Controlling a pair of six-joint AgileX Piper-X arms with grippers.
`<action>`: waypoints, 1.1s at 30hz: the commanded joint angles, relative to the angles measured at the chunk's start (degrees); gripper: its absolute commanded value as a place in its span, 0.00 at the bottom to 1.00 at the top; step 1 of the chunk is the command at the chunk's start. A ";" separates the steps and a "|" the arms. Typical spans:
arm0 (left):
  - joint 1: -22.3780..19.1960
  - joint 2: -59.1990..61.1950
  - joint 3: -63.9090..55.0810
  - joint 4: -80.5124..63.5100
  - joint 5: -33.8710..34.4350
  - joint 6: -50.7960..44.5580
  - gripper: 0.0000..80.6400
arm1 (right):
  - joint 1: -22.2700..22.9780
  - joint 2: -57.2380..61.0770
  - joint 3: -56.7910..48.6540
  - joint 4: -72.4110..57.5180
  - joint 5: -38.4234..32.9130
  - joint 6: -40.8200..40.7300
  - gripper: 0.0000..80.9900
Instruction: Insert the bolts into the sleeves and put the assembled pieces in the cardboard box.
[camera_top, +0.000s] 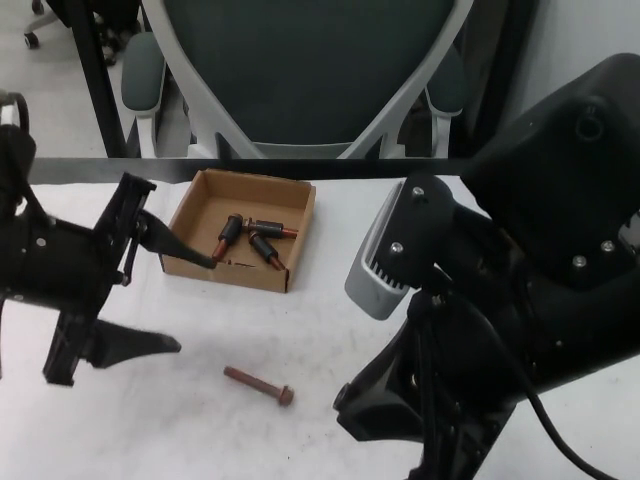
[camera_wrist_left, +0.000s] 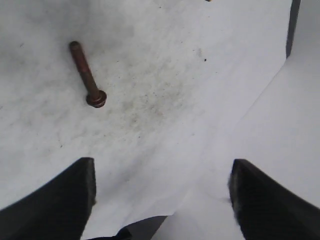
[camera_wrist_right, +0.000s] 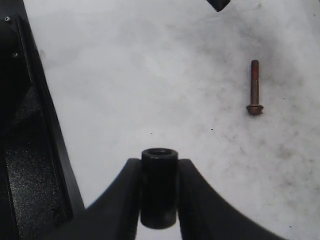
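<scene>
A reddish bolt (camera_top: 258, 384) lies loose on the white bench; the same bolt (camera_wrist_left: 87, 75) is ahead of my left gripper (camera_wrist_left: 162, 200), which is open and holds nothing. In the high view my left gripper (camera_top: 175, 305) hangs at the left of the bolt and the cardboard box (camera_top: 196, 213). Three assembled pieces (camera_top: 250, 238) lie inside the box. My right gripper (camera_wrist_right: 159, 192) is shut on a black sleeve (camera_wrist_right: 159, 187), held upright with its bore facing up. The bolt (camera_wrist_right: 254, 87) lies some way off from it.
A grey-green office chair (camera_top: 300, 60) stands behind the bench's far edge. The right arm's bulk (camera_top: 520, 300) covers the near right of the bench. Open white surface surrounds the loose bolt.
</scene>
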 joint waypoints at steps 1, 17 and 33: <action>-0.14 -0.64 -0.18 -2.01 0.96 4.62 0.84 | 0.52 -0.69 0.11 0.61 -0.86 0.08 0.00; -6.59 -0.64 -0.50 -2.50 -7.07 58.84 0.84 | 0.66 -0.69 0.11 3.57 -0.86 2.65 0.00; -15.78 9.17 -6.77 3.74 -27.77 80.34 0.56 | 0.66 -2.60 0.11 3.70 -1.88 0.21 0.00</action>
